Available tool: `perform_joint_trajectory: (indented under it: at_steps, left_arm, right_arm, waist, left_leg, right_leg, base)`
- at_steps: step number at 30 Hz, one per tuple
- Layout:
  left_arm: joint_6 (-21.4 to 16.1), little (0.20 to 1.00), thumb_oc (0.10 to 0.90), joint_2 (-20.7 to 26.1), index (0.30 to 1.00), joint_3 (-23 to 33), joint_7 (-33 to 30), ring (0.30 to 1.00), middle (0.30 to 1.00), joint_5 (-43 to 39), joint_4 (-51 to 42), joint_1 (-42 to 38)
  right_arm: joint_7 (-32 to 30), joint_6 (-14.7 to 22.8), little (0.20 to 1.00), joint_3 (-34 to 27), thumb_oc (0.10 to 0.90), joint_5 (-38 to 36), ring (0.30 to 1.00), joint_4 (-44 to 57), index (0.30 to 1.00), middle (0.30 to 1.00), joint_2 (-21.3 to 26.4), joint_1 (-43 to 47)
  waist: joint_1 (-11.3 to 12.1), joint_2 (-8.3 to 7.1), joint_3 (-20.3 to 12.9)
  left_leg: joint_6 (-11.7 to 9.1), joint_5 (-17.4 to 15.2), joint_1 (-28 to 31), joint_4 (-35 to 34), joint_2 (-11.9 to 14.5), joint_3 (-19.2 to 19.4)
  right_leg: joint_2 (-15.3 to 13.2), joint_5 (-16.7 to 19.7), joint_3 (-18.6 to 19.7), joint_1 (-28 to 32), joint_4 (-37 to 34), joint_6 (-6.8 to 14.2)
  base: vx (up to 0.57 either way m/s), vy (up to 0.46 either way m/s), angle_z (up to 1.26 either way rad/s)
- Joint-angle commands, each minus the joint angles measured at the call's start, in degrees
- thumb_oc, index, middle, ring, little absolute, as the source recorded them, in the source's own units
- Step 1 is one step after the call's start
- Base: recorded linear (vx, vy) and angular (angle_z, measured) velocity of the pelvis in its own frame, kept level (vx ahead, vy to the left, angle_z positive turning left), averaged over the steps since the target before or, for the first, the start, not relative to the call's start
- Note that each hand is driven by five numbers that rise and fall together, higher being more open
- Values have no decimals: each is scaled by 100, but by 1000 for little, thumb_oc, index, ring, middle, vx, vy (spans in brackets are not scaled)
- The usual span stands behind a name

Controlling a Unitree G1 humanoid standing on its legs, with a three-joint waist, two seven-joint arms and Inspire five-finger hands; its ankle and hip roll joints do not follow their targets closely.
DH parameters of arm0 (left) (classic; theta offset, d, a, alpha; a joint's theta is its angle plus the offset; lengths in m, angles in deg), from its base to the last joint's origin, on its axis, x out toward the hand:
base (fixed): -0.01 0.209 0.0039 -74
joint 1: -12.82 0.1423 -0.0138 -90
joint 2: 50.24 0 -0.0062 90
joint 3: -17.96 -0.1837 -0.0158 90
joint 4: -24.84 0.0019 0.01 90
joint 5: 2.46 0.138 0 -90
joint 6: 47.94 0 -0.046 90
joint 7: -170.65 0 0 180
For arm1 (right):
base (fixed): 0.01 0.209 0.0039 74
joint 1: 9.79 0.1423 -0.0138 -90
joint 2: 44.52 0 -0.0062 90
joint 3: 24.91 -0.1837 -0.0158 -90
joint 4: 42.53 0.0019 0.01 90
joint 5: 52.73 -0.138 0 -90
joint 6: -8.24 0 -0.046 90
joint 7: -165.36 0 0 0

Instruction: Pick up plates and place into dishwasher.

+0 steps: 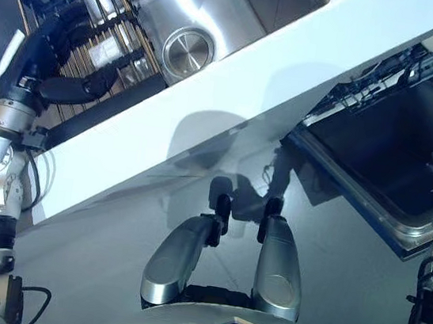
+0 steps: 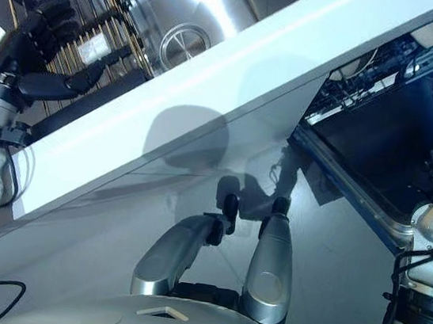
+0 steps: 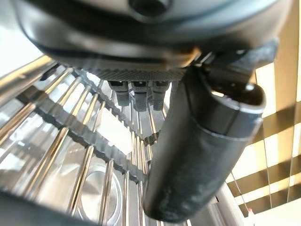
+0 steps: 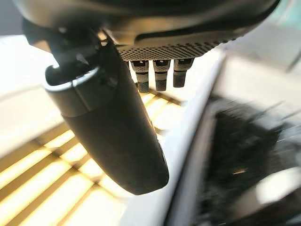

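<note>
A white bench [image 1: 208,105] runs diagonally across the scene, with a stainless steel sink [image 1: 212,10] set into it. At the left, a black dish rack with metal rods [image 1: 83,24] sits over the sink, and the left hand [image 1: 70,88] rests on it, fingers stretched out, holding nothing. No plate can be made out in the rack. At the right, the open dishwasher with its dark door and wire basket [image 1: 378,143] stands below the bench. The right hand [image 4: 113,127] hangs beside it, fingers straight and empty. A plate would likely be stiff, slippery and fragile, so pinching it firmly at the rim seems best.
</note>
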Motion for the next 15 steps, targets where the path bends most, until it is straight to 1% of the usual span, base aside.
perform_joint_trajectory:
  at_steps: [1,2,4,5,6,7,9,10,12,14,15]
  left_arm:
    - [-764,900,800,-744,900,-831,-106,900,900,-181,125,948]
    - [-807,900,800,-665,900,-846,-203,900,900,-257,195,867]
    - [-863,900,800,-517,900,-859,-455,900,900,-418,333,650]
    - [-867,900,800,-502,900,-867,-481,900,900,-434,359,615]
    - [-890,900,800,-445,900,-869,-604,900,900,-467,445,505]
    - [-930,900,800,-373,900,-860,-688,900,900,-521,563,378]
    - [-966,900,800,-355,900,-884,-731,900,900,-516,704,241]
    - [-1013,900,800,-350,900,-904,-754,900,900,-493,778,194]
    - [-1067,900,800,-345,900,-1014,-857,900,900,-445,875,68]
    - [-1062,900,800,-303,900,-1091,-1043,900,900,-393,864,-35]
    - [-1082,900,800,-303,900,-1109,-1137,900,900,-408,877,-84]
  right_arm:
    - [-1058,268,900,-1007,800,-1034,900,-702,900,900,365,279]
    - [-1114,400,900,-1103,800,-1220,900,-1137,900,900,394,296]
    - [-1139,663,900,-1278,800,-1830,900,-2021,900,900,492,360]
    - [-1106,735,900,-1293,800,-1895,900,-2154,900,900,508,374]
    - [-1157,901,900,-1333,800,-2009,900,-2521,900,900,517,409]
    - [-1372,1010,900,-1341,800,-2041,900,-2858,900,900,532,446]
    - [-1584,1170,900,-1343,800,-2058,900,-3301,900,900,503,502]
    - [-1672,1174,900,-1348,800,-2225,900,-3500,900,900,480,549]
    - [-1504,1248,900,-1278,800,-2577,900,-3920,900,900,421,637]
    - [-995,1198,900,-1158,800,-3212,900,-4157,900,900,384,723]
    - [-748,1112,900,-1041,800,-3543,900,-4292,900,900,337,793]
  waist:
    - [56,-287,219]
    - [40,-280,219]
    - [8,-283,219]
    - [9,-280,219]
    - [-8,-272,219]
    - [-29,-261,219]
    - [-45,-251,219]
    - [-53,-235,219]
    - [-60,-202,219]
    - [-60,-168,219]
    - [-59,-134,219]
  left_leg:
    - [-93,159,-578,60,114,-76]
    - [-97,174,-593,21,123,-82]
    - [-101,253,-626,-95,127,-103]
    - [-102,260,-626,-113,130,-104]
    - [-104,280,-619,-168,135,-109]
    - [-102,303,-616,-232,131,-112]
    - [-100,318,-584,-323,142,-104]
    - [-100,337,-556,-395,151,-101]
    - [-111,394,-503,-553,171,-77]
    - [-119,452,-456,-711,182,-61]
    - [-122,482,-408,-808,178,-53]
  right_leg:
    - [637,597,-84,-614,-235,-73]
    - [661,617,-72,-631,-267,-65]
    - [707,717,-42,-654,-395,-56]
    - [711,725,-38,-654,-410,-56]
    - [733,746,-17,-649,-454,-52]
    - [765,771,17,-653,-506,-47]
    - [797,785,37,-637,-560,-38]
    - [813,789,44,-615,-594,-34]
    - [839,799,43,-574,-662,-25]
    - [851,809,49,-542,-735,-25]
    - [862,804,48,-511,-782,-33]
  base:
    - [-40,-46,-4]
    - [-47,-46,-3]
    - [-36,-44,-5]
    - [0,-45,-8]
    - [2,-60,-13]
    - [2,-78,-15]
    - [-1,-65,-14]
    - [-1,-57,-14]
    - [-19,-63,-11]
    - [-28,-51,-10]
    - [-31,-36,-8]
